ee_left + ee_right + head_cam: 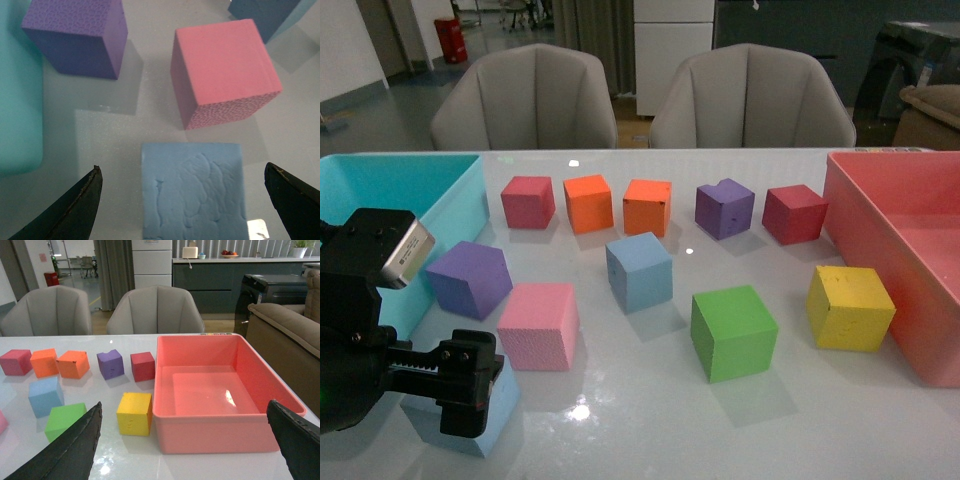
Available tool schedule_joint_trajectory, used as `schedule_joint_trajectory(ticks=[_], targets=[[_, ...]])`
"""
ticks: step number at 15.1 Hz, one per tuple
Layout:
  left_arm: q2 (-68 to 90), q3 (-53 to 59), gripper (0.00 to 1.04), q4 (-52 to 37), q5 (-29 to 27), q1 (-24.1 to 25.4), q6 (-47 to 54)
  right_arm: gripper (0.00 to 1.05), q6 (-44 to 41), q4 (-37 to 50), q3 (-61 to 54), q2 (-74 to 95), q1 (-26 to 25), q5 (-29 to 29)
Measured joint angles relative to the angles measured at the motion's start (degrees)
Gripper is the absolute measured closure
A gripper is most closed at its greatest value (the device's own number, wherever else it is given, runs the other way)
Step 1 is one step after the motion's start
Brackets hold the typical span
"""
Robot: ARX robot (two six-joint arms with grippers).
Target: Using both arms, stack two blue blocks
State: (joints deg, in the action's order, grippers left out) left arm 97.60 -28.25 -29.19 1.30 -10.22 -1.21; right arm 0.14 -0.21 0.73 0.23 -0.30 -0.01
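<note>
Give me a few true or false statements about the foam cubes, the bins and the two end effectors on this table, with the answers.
1. The left end effector is open, with a pale blue matte foam cube between its fingers. True.
2. The two blue cubes are already stacked. False: the second pale blue foam cube stands alone on the white table, apart from the first.
3. The right end effector grips the yellow foam cube. False: it is open and empty, and that cube sits on the table beside the pink rectangular bin.
4. The pink rectangular bin holds nothing. True.
</note>
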Motion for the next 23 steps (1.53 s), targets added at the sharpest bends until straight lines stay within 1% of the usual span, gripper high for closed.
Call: schedule_joint_trajectory(ticks=[4, 5, 8, 14, 19, 23], targets=[[2.6, -0.9, 0.07, -0.7, 0.7, 1.3, -0.8, 0.06, 0.0, 0.0, 0.0, 0.0, 0.0, 0.0], [2.6, -1.0, 0.07, -0.4, 1.7, 1.5, -1.5, 0.06, 0.0, 0.0, 0.0, 0.0, 0.0, 0.0], [3.7, -1.0, 0.07, -1.9, 0.9, 1.4, -1.6, 0.06, 0.0, 0.0, 0.0, 0.0, 0.0, 0.0], [5.7, -1.0, 0.07, -3.7, 1.3, 0.5, -1.6, 0.06, 0.0, 0.0, 0.0, 0.0, 0.0, 0.0], [3.9, -1.0, 0.07, -2.4, 2.0, 2.1, -1.6, 0.06, 0.0, 0.0, 0.0, 0.0, 0.0, 0.0], [5.8, -0.6, 0.07, -3.9, 2.1, 0.6, -1.4, 0.06, 0.0, 0.0, 0.0, 0.0, 0.0, 0.0]])
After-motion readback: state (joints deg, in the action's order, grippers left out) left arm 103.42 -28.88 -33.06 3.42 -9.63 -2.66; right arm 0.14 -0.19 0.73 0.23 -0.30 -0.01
